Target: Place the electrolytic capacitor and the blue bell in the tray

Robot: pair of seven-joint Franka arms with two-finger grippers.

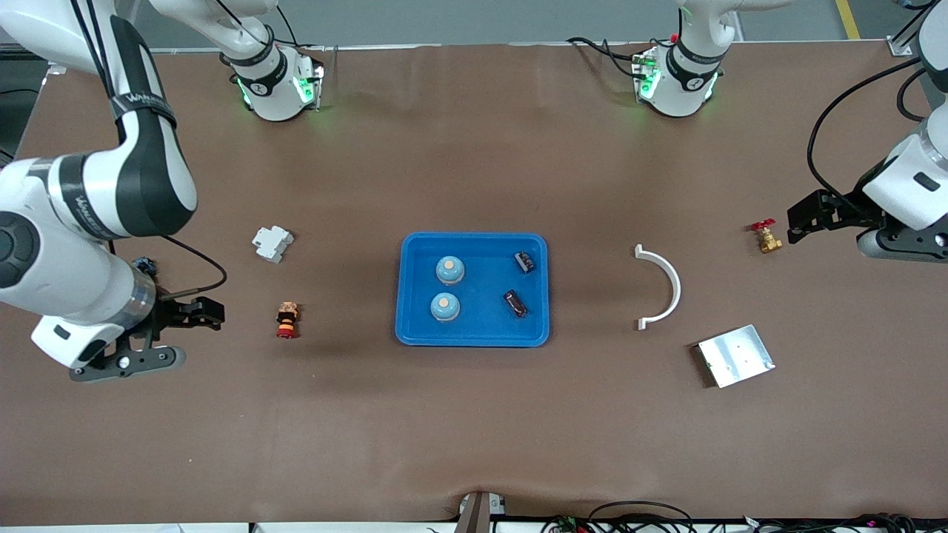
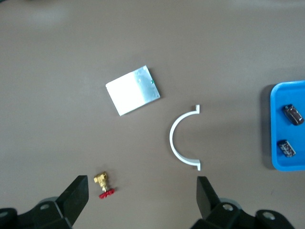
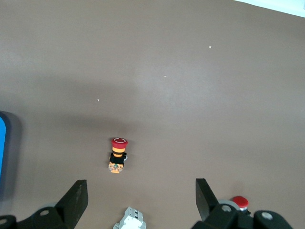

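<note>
The bright blue tray (image 1: 474, 337) lies in the middle of the table. In it stand two blue bells (image 1: 450, 270) (image 1: 444, 306), and two dark electrolytic capacitors (image 1: 524, 261) (image 1: 515, 303) lie beside them, toward the left arm's end. The left wrist view catches the tray's edge (image 2: 286, 95) with both capacitors (image 2: 293, 114) (image 2: 287, 148). My left gripper (image 1: 796, 222) (image 2: 142, 191) hangs open and empty over the left arm's end of the table. My right gripper (image 1: 211, 312) (image 3: 141, 193) is open and empty too, over the right arm's end.
A brass valve with a red handle (image 1: 766, 237) lies by the left gripper. A white curved piece (image 1: 670, 285) and a silver plate (image 1: 735, 355) lie between it and the tray. A white breaker (image 1: 272, 243) and a red push button (image 1: 287, 320) sit toward the right arm's end.
</note>
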